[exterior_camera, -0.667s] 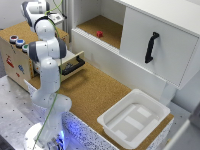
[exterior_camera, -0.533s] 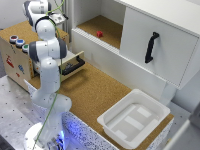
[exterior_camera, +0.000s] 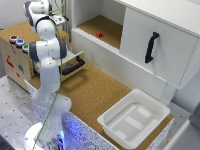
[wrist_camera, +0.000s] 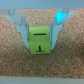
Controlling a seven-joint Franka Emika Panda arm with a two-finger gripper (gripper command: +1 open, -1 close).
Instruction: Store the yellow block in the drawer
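Wrist view shows the gripper [wrist_camera: 40, 36] straddling the yellow block [wrist_camera: 39, 41], which is well above the cork tabletop [wrist_camera: 12, 60]; its fingers stand at the block's sides, though whether they already press it I cannot tell. If they close off-centre or grip only the upper part, the block could twist or slip out. In the exterior view the drawer [exterior_camera: 73, 64] is pulled open under the arm, so a loose hold risks dropping the block short of it.

A cork-topped bench [exterior_camera: 95, 92] carries a white plastic tub [exterior_camera: 134, 119], a wooden box w/ open drawer [exterior_camera: 75, 65], and a white cabinet [exterior_camera: 150, 50].
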